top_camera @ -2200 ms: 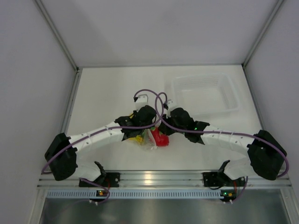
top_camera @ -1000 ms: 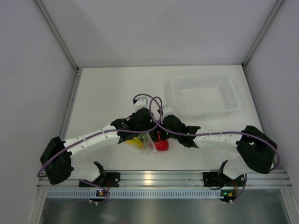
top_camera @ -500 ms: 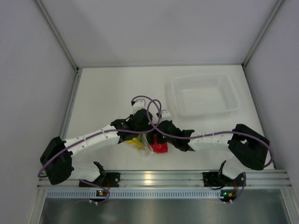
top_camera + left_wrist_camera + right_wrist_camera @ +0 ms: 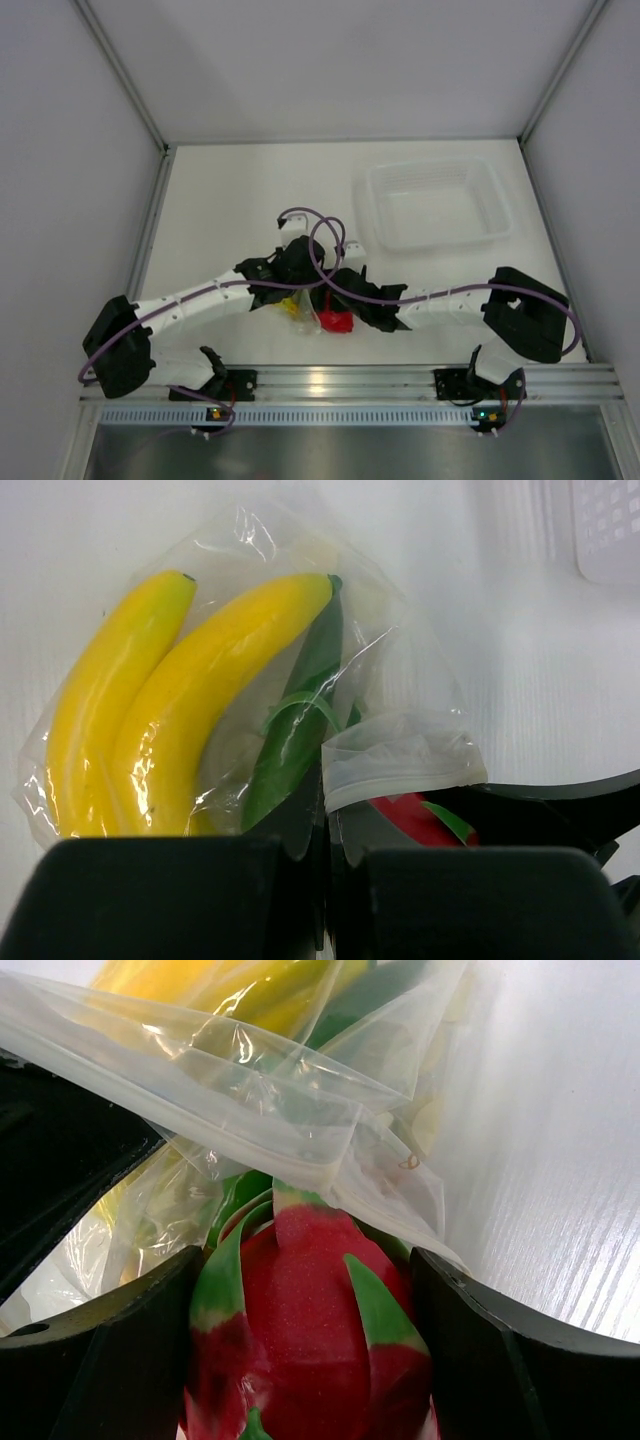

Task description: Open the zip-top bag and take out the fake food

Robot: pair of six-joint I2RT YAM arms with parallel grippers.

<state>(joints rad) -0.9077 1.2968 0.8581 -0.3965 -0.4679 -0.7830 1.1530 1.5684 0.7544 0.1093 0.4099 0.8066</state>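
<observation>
The clear zip-top bag (image 4: 390,760) lies crumpled on the white table, and my left gripper (image 4: 330,850) is shut on its edge. Inside it are two yellow bananas (image 4: 200,700) and a green piece (image 4: 300,720). A red fruit with green leaves (image 4: 310,1330) sits at the bag's mouth (image 4: 250,1100). My right gripper (image 4: 305,1260) is closed on that fruit, with a finger (image 4: 130,1340) pressed against each side. From above, the bag (image 4: 305,312) and the red fruit (image 4: 337,322) lie between the two wrists near the front edge.
A rigid clear plastic tray (image 4: 435,205) stands at the back right of the table. Purple cables loop over both wrists (image 4: 315,235). Grey walls close in the table on the left, right and back.
My right arm has drawn back toward the near edge and slightly left, taking the red fruit with it. The left gripper keeps its hold on the bag.
</observation>
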